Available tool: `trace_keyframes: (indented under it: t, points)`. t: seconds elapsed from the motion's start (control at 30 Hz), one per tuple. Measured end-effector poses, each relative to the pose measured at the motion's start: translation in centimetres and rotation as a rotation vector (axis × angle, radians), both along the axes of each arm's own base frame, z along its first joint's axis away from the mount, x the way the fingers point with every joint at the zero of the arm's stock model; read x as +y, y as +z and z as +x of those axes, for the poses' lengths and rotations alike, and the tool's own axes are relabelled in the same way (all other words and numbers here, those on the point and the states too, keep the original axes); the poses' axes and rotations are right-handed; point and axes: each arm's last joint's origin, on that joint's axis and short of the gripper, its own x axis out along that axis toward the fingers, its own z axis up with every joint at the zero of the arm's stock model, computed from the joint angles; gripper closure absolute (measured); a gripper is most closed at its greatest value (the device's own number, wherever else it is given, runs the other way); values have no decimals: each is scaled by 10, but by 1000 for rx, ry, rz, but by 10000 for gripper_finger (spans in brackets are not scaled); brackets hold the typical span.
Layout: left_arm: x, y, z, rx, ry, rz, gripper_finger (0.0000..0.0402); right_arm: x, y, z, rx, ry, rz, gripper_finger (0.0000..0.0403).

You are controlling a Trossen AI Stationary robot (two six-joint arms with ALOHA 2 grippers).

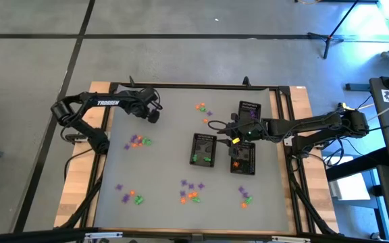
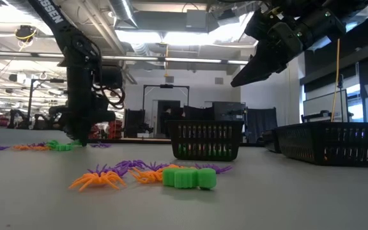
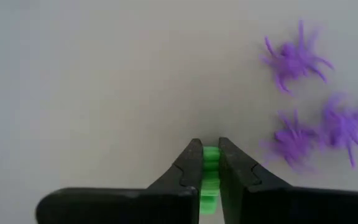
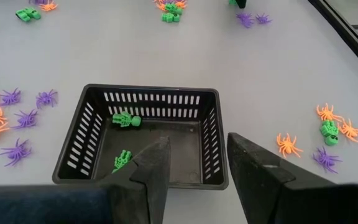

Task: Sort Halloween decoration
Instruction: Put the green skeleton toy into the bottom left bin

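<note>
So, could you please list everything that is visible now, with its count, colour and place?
mesh baskets: three, black, right of the table's centre; one holds green trinkets, one orange, one purple
loose trinkets: many, orange, green and purple, in small clusters across the table
green trinket: one, green, between the left gripper's fingers
table: one, grey
left gripper: one, dark, shut on the green trinket, low over the table's left part
right gripper: one, dark, open, above the basket with green trinkets
</note>
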Motion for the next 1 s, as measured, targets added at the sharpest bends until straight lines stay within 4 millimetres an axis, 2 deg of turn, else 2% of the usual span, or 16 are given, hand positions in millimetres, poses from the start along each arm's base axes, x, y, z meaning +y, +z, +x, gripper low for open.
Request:
trace_keyframes:
  t: [0.13, 0.27, 0.4, 0.57, 0.7, 0.8, 1.0]
  points:
    - [2, 26, 15, -86, -54, 39, 386, 0, 0, 0, 0, 0, 0, 246]
    - [-10, 51, 41, -258, -189, 70, 386, 0, 0, 0, 2, -6, -5, 246]
    - [-38, 73, 80, -522, -460, 126, 386, 0, -1, -1, 11, -8, -6, 246]
    - [-87, 91, 119, -782, -721, 200, 385, 0, -3, -2, 41, -9, -6, 246]
    - [-123, 90, 139, -860, -864, 257, 385, -1, -4, -4, 61, -31, -23, 246]
    - [-144, 81, 151, -864, -938, 289, 385, -1, -4, -4, 60, -36, -26, 246]
    - [-159, 48, 172, -833, -1037, 328, 367, -1, -4, -4, 59, -36, -26, 246]
